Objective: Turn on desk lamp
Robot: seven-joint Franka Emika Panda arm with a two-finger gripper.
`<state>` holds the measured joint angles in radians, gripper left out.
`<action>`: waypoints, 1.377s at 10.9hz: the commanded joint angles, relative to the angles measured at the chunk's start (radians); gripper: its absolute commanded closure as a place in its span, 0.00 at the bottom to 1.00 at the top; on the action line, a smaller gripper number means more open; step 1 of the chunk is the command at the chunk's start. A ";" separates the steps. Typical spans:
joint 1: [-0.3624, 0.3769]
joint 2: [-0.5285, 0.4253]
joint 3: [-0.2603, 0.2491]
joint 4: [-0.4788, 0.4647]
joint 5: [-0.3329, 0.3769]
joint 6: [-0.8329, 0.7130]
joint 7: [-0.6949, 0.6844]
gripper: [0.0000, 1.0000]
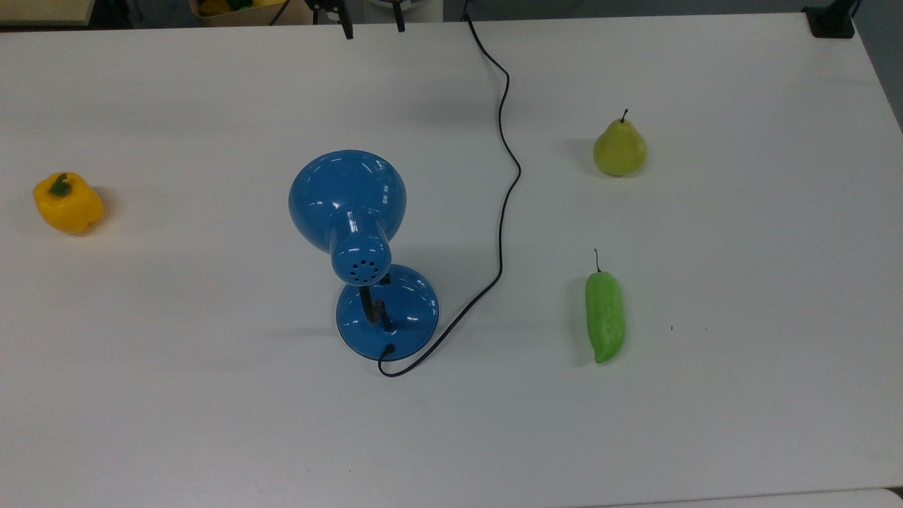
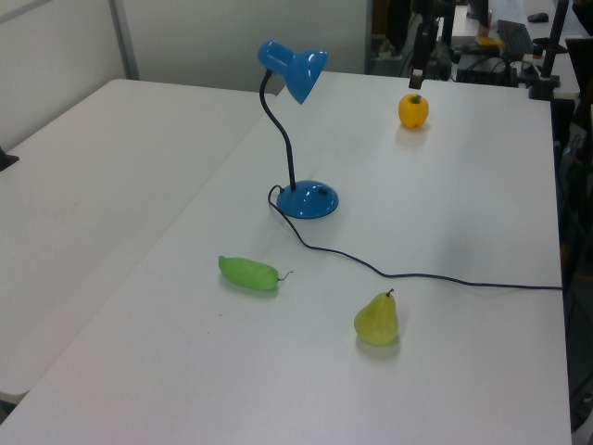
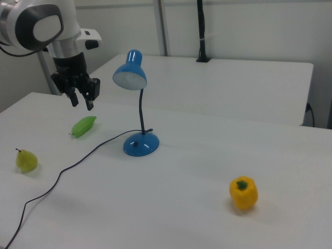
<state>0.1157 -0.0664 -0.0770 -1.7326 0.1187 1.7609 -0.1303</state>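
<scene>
From the top view, the desk lamp (image 1: pixel 363 254) stands near the middle of the white worktop (image 1: pixel 741 395), its blue shade tipped toward the far left and its round base just nearer. Its black cord (image 1: pixel 502 212) leaves the near edge of the base, curls right and snakes to the far edge. A yellow pepper (image 1: pixel 68 203) sits well off at the top view's left; a pear (image 1: pixel 619 148) and a green cucumber (image 1: pixel 605 315) lie at the top view's right, the pear farther back. At the far edge the gripper (image 1: pixel 372 24) pokes in, its two dark fingers spread apart with nothing between them.

In the left view, the lamp (image 2: pixel 296 139) rises on its curved neck, the shade facing down to the left view's right, the pepper (image 2: pixel 413 110) beyond it, the cucumber (image 2: pixel 247 273) and pear (image 2: pixel 376 319) nearer.

In the right view, the gripper (image 3: pixel 81 100) hangs open above the worktop at the right view's left, well apart from the lamp (image 3: pixel 136 104) and above the cucumber (image 3: pixel 83 126).
</scene>
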 commanded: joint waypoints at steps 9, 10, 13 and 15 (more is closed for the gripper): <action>0.044 0.048 -0.001 -0.002 0.015 0.015 0.014 1.00; 0.047 0.065 0.003 -0.002 0.009 0.018 0.018 1.00; 0.047 0.114 0.023 -0.002 0.009 0.038 0.038 1.00; 0.045 0.140 0.060 -0.027 -0.013 0.133 0.166 1.00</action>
<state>0.1601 0.0358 -0.0620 -1.7391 0.1197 1.7869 -0.1044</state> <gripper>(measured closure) 0.991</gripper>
